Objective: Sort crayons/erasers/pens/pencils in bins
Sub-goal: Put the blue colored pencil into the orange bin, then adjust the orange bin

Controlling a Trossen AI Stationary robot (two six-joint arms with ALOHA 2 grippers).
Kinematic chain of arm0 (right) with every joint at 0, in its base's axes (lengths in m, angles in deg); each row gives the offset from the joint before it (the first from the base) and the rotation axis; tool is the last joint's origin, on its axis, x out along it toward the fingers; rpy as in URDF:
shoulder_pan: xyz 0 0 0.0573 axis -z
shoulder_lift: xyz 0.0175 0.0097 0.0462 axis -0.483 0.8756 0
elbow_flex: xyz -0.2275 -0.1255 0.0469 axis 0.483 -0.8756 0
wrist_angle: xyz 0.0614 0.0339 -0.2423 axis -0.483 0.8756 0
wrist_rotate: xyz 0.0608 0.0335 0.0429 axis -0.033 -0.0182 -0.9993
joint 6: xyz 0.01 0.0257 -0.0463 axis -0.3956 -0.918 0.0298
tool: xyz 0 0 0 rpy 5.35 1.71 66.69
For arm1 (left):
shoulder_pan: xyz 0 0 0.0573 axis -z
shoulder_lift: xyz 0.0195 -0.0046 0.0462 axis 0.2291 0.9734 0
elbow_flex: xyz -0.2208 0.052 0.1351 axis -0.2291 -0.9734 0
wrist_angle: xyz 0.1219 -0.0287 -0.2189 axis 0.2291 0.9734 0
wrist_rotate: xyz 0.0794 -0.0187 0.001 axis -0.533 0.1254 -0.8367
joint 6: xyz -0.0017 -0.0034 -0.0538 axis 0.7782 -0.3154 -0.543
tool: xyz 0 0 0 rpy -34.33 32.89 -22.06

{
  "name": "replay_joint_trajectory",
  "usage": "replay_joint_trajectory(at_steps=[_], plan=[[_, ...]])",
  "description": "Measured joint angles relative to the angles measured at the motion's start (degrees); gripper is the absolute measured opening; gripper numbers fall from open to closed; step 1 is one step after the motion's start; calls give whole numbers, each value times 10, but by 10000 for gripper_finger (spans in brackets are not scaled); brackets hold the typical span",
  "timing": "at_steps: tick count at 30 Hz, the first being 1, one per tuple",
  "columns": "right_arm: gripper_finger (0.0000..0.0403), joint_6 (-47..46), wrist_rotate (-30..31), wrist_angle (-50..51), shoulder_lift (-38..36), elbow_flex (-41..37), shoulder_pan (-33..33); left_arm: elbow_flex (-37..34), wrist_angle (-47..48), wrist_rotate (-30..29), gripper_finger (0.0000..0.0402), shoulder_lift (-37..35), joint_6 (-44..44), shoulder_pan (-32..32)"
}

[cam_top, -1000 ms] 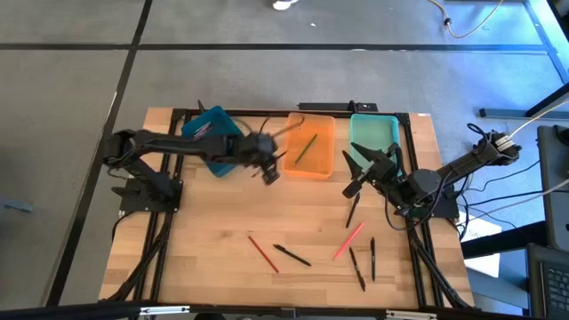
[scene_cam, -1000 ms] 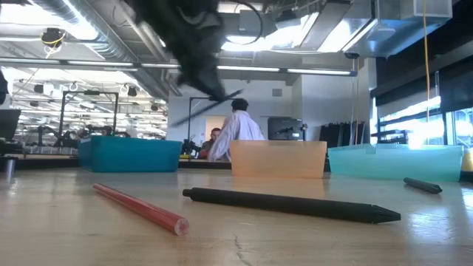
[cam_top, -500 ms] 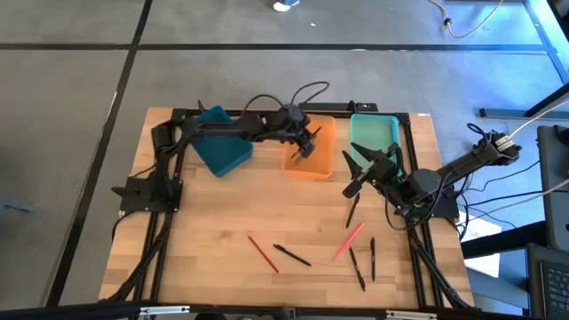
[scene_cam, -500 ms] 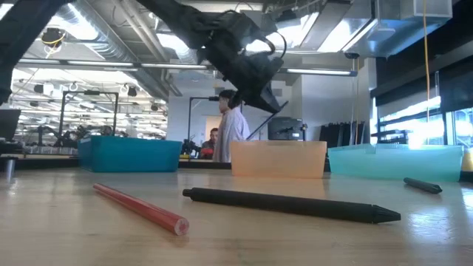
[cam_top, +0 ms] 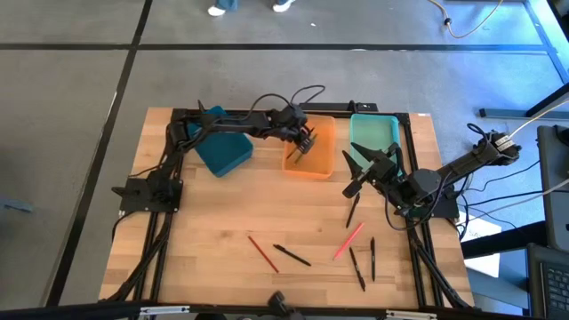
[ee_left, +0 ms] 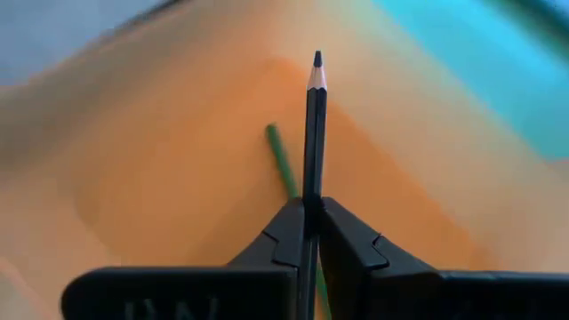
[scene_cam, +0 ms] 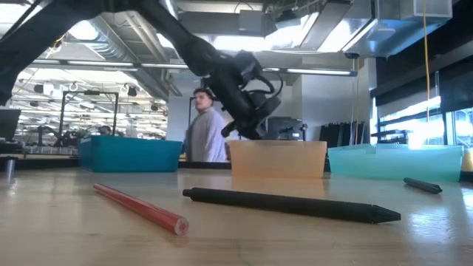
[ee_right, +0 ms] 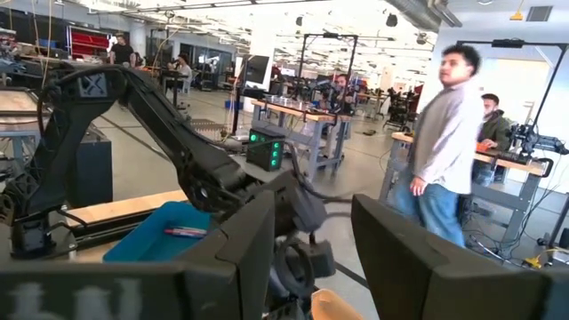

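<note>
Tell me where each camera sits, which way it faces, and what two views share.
High: overhead, looking down on the table, both arms.
Low: table height, across a black pen to the trays.
Left wrist: left gripper holding a black pencil over the orange tray.
Right wrist: right gripper open, facing the room.
High and left wrist share the orange tray.

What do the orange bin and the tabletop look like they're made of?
Orange bin: likely translucent plastic, since the low view shows light glowing through its wall. Tabletop: probably wood in a matte light finish, given its joined strips with visible grain.
</note>
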Motion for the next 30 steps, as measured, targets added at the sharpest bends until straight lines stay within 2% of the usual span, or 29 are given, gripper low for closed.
replay_joint_trajectory(at_steps=[12, 24, 30], plan=[[156, 0, 0, -1, 0, 0, 3, 0, -1, 13, 85, 14, 4, -4], [156, -1, 1, -1, 0, 0, 3, 0, -1, 10, 92, 14, 37, 6], [156, 0, 2, 2, 0, 0, 3, 1, 22, 68, 92, -1, 83, 40]])
